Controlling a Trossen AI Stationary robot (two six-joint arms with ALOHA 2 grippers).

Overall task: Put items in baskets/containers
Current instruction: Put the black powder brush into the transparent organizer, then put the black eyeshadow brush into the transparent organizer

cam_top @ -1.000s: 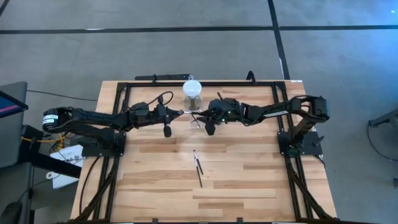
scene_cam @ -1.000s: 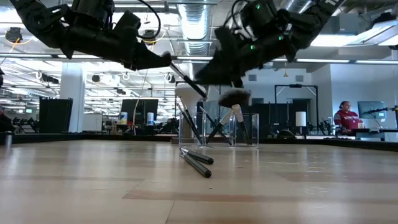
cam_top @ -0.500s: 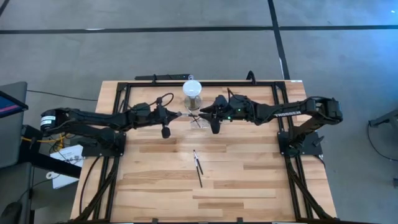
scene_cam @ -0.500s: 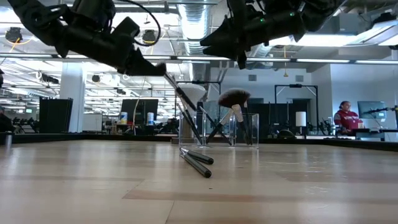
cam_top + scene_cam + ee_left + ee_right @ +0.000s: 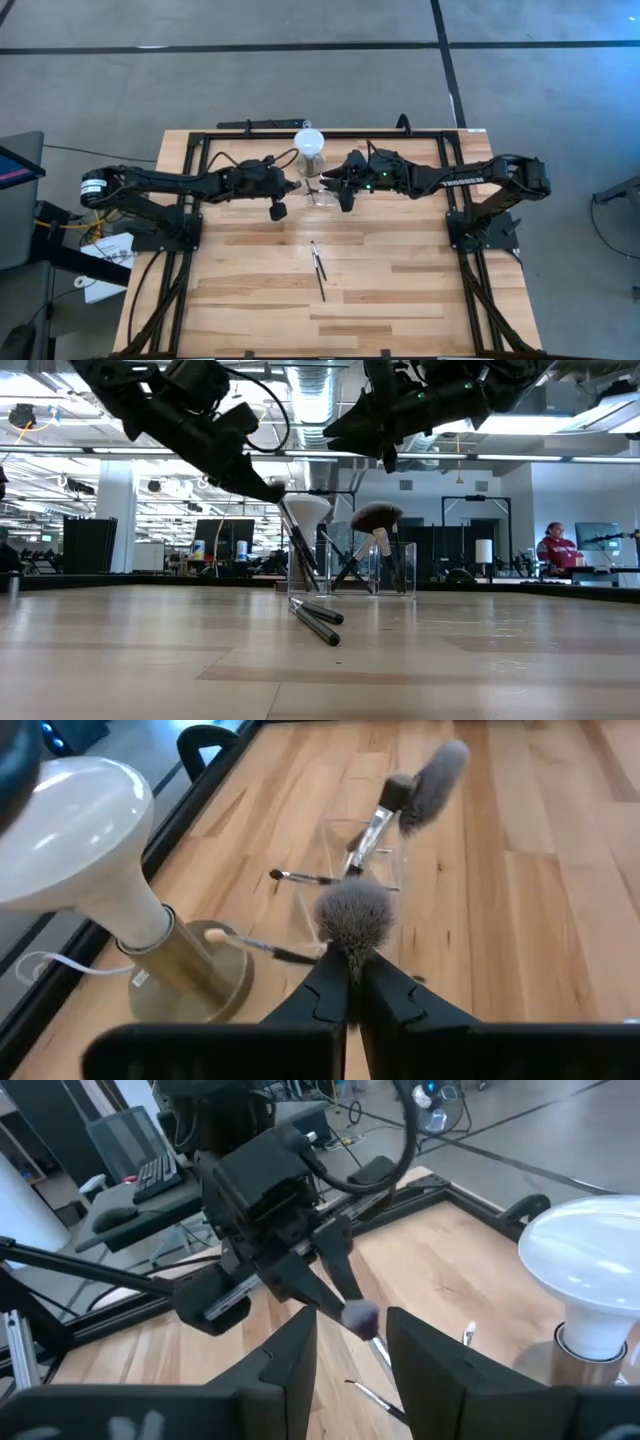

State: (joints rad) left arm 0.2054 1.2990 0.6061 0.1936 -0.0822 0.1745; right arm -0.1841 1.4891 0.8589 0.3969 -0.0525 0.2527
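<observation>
Left claw point(image 5: 352, 982) pinching brush point(image 5: 352, 915) just above clear container point(image 5: 362, 855); lower tip-first, release gently; right claw point(image 5: 350, 1342) spread.

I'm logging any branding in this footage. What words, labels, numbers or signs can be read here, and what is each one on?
None can be read.
Right arm: pale lettering along its link in the high view, too small to read.
White-topped grey cylinder: a small pale label at its base, blurred.
Screens in the room behind the table, low view: too far off to read.
Makeup brushes, clear container: no lettering visible.
</observation>
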